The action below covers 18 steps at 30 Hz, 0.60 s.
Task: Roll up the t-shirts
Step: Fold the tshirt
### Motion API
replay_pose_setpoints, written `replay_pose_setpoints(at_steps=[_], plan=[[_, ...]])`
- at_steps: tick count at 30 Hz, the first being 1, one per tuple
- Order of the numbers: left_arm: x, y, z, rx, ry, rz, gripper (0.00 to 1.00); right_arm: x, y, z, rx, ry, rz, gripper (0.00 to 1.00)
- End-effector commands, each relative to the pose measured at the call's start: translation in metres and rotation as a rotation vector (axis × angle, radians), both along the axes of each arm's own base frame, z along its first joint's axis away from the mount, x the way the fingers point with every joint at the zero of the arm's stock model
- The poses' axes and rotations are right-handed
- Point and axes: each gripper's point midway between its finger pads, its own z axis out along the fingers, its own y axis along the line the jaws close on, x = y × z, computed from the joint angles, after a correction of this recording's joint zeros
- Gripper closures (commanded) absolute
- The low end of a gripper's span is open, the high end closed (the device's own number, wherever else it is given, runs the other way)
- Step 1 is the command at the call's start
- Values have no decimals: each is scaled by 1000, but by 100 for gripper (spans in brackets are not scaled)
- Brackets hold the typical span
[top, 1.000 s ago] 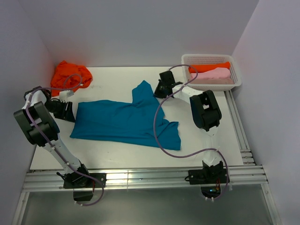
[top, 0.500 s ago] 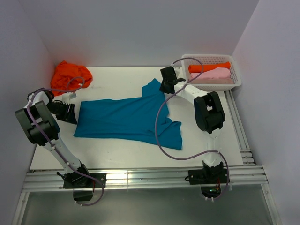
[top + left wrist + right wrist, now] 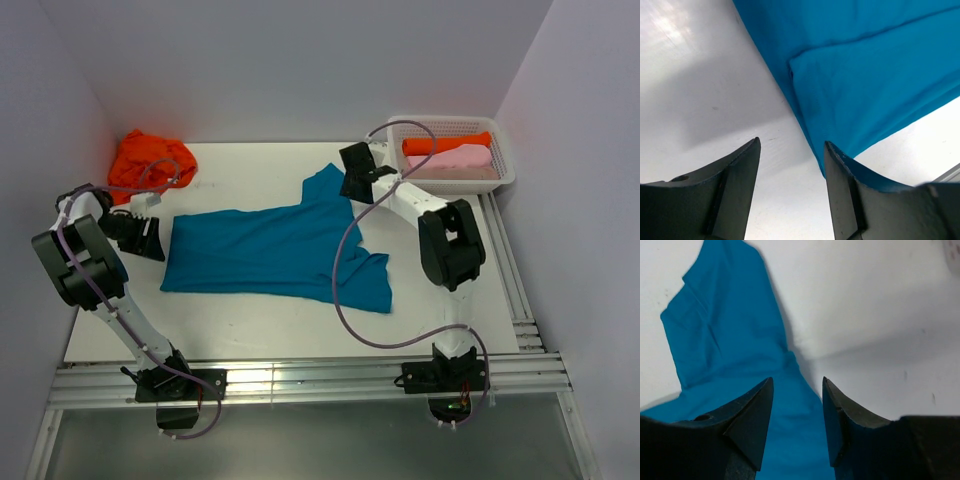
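A teal-blue t-shirt (image 3: 265,250) lies spread flat across the middle of the white table, one sleeve reaching back toward the right arm. My left gripper (image 3: 153,238) sits low at the shirt's left edge and is open; in the left wrist view the shirt (image 3: 865,70) ends beside the right finger (image 3: 840,185), with bare table in the gap of the gripper (image 3: 792,150). My right gripper (image 3: 353,186) hovers open over the back sleeve, teal cloth (image 3: 715,325) under its gripper gap (image 3: 797,387). An orange t-shirt (image 3: 150,160) lies crumpled at the back left.
A white lattice basket (image 3: 505,152) stands at the back right, holding a rolled orange shirt (image 3: 445,145) and a rolled pink one (image 3: 452,160). Walls close in at the back and both sides. Metal rails (image 3: 510,290) run along the table's right and near edges.
The right gripper pulled the sleeve toward the back right, flattening the shirt, then opened and let go. The left gripper's jaws widened at the shirt's left edge.
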Motion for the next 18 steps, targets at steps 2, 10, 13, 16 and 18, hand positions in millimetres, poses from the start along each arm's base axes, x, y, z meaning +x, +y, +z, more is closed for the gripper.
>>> replay_pose_setpoints(at_steps=[2, 10, 13, 16, 18], plan=[[23, -7, 55, -36, -143, -24, 41, -33, -25, 30, 2, -2, -106, 50], [9, -38, 74, -35, -161, -130, 40, -93, -16, -2, 191, 69, -65, 49], [-5, -58, 62, -14, -133, -201, 40, -103, -10, -15, 244, 81, -49, 48], [-17, -74, 48, 5, -98, -249, 40, -103, -5, -24, 275, 90, -37, 47], [-21, -84, 39, 9, -74, -287, 41, -100, 1, -32, 288, 100, -30, 47]])
